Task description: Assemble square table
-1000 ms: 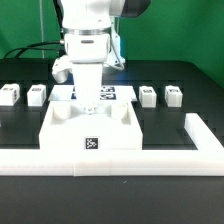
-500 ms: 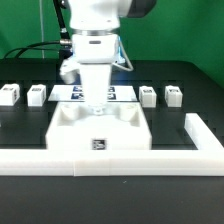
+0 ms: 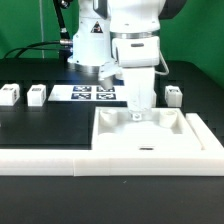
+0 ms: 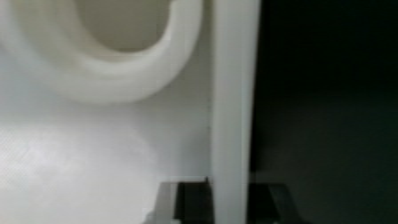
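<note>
The square table's white top (image 3: 150,142) lies underside up at the exterior view's right, in the corner of the L-shaped rail (image 3: 40,160). My gripper (image 3: 138,113) reaches down onto the top's far rim and is shut on it. In the wrist view the rim wall (image 4: 231,100) runs between my two dark fingers (image 4: 192,205), with my gripper (image 4: 231,206) closed on it, and a round corner socket (image 4: 111,50) lies beside it. White leg blocks (image 3: 10,95) (image 3: 37,94) (image 3: 173,96) stand in a row behind.
The marker board (image 3: 92,95) lies flat behind the table top, between the leg blocks. The rail's short arm (image 3: 206,136) stands along the top's right side. A green wall and cables are behind the black table.
My gripper has slid the table top from the middle toward the exterior view's right, up to the rail's corner. The leg blocks and marker board have not moved.
</note>
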`<state>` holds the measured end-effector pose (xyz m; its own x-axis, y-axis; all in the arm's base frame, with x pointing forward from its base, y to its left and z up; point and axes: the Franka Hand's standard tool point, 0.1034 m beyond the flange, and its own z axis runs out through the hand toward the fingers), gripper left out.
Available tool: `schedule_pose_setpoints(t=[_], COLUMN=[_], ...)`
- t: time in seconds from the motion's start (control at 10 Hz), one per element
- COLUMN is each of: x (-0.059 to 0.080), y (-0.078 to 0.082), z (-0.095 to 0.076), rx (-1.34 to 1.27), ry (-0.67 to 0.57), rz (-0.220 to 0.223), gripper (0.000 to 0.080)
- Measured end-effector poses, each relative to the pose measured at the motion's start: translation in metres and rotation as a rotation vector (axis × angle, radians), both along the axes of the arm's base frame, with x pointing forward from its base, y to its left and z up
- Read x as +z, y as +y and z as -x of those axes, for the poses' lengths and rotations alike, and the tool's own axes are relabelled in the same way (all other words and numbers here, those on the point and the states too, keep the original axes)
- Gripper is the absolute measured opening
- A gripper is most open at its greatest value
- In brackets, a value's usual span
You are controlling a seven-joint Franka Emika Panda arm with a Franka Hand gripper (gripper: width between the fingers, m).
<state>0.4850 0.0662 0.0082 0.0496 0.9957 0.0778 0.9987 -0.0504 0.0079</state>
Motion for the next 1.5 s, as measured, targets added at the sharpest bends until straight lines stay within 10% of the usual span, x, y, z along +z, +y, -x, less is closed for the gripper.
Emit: schedule_pose_setpoints(t=[0.7, 1.0, 1.5], x=[-0.0042, -0.0038, -0.0036], y=[0.0029, 0.0027, 0.0024], z=[-0.0090, -0.0096, -0.0102], rx=[0.000, -0.001, -0.002], ry=[0.016, 0.014, 0.012], rz=[-0.003, -0.004, -0.004], gripper=[0.0054, 0.0537, 0.0648])
